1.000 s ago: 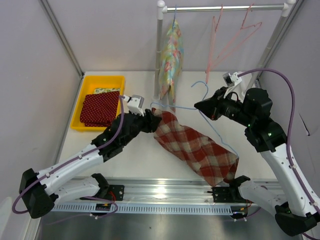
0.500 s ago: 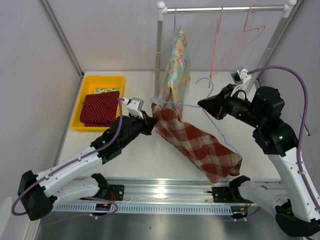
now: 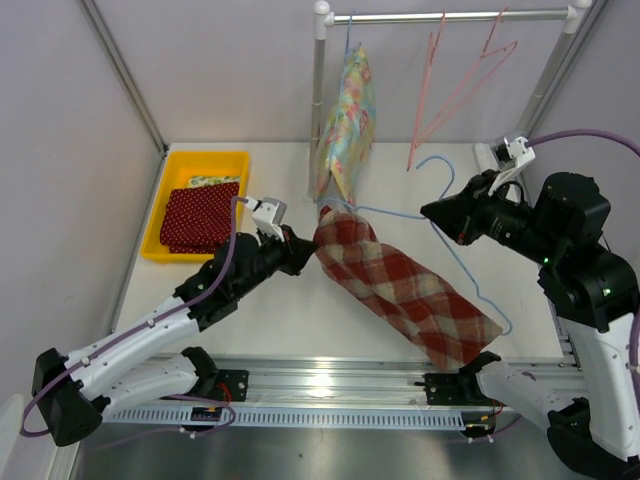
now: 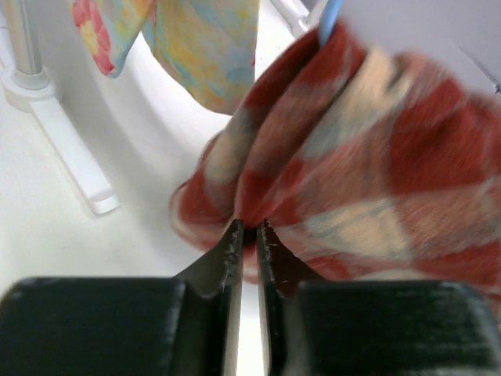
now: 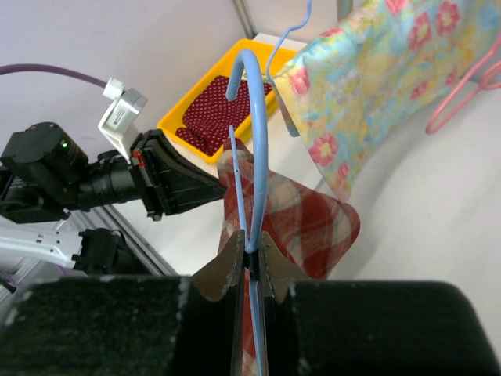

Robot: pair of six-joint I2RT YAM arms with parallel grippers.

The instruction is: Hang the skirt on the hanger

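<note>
top view, cloth: the plaid skirt (image 3: 405, 290), a soft red-and-cream woven check, stretches as a long slanted bunch over the white table (image 3: 300, 330). Its upper end is gathered round the thin blue wire hanger (image 3: 431, 159).
top view, my jaws: my left gripper (image 3: 303, 250) meets the skirt's upper end. My right gripper (image 3: 432, 212) clamps the hanger just below its hook.
top view, room: pale grey walls and a metal rail (image 3: 450, 16) carrying a floral garment (image 3: 345, 120) and pink hangers (image 3: 428, 80). A yellow bin (image 3: 205, 156) with red dotted cloth (image 3: 198, 215) sits at the far left.
left wrist, grip: my jaws are clenched on a fold of the plaid skirt (image 4: 376, 157), which is fuzzy and blurred up close.
left wrist, around: the floral garment (image 4: 203, 47) hangs just beyond, near the rack's white foot (image 4: 70, 157).
right wrist, grip: my jaws pinch the blue wire hanger (image 5: 263, 157), which rises to a curved hook.
right wrist, around: the skirt (image 5: 305, 223) drapes below the wire and the floral garment (image 5: 376, 70) crowds the right. My left arm (image 5: 86, 176) and the bin (image 5: 176, 117) lie beyond.
</note>
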